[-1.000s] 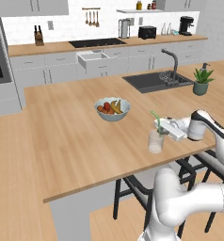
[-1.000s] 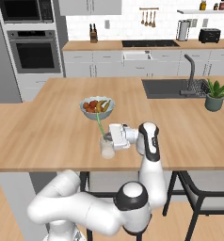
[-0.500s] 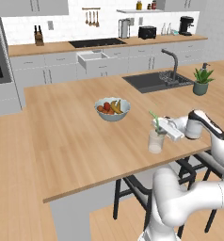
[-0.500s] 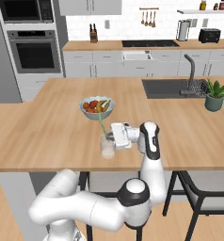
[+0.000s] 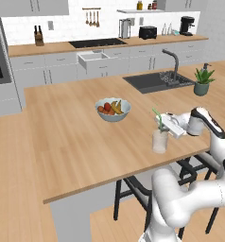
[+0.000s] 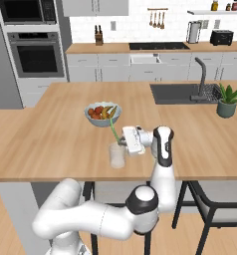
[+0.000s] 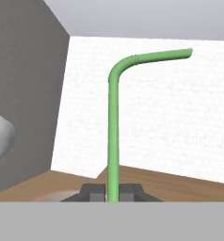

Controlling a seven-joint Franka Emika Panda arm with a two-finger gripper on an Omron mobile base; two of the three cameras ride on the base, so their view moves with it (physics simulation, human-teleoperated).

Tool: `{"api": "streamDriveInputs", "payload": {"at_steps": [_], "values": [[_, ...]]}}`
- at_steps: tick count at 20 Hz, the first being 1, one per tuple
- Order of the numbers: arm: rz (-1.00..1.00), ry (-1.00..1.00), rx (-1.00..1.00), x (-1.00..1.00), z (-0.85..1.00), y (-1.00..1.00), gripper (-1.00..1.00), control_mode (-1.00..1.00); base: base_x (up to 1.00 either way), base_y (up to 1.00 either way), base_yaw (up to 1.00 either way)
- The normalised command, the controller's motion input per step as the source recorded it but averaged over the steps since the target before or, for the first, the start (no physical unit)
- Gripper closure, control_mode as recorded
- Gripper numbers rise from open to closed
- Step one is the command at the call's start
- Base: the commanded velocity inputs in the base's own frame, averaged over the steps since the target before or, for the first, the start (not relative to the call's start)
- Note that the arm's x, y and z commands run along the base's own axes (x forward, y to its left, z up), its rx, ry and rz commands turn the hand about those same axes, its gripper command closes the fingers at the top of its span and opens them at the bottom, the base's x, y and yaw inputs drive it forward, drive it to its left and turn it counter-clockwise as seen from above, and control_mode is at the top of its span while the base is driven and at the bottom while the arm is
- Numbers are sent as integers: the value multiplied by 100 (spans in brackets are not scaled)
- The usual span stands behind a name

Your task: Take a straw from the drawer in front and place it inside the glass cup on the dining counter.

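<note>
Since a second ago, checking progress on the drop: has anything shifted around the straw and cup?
Hardly anything. The gripper stays shut on the green straw, with the straw's lower end at the glass cup on the dining counter; any lowering is too slight to tell. The fruit bowl has not moved.

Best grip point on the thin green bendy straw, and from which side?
On the straight shaft below the bend, as the gripper has it now: the thin green bendy straw runs up between the two dark fingers, pinched across its width. Approach side-on to the shaft, which leaves the lower end free to go down into the clear glass cup on the light wood dining counter.
</note>
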Motion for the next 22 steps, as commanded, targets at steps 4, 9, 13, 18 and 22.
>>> {"api": "streamDriveInputs", "payload": {"at_steps": [4, 9, 13, 18, 22], "values": [[0, -15, -13, 0, -5, 29, 100, -100, 0, 0, 0], [0, -14, -16, 0, -26, 21, 100, -100, 0, 0, 0], [0, -14, -3, -5, -31, -6, 100, -100, 0, 0, 0], [1, -15, 0, -13, -32, -28, -100, -100, 0, 0, 0], [1, -15, 0, -2, -29, -9, -100, -100, 0, 0, 0]]}}
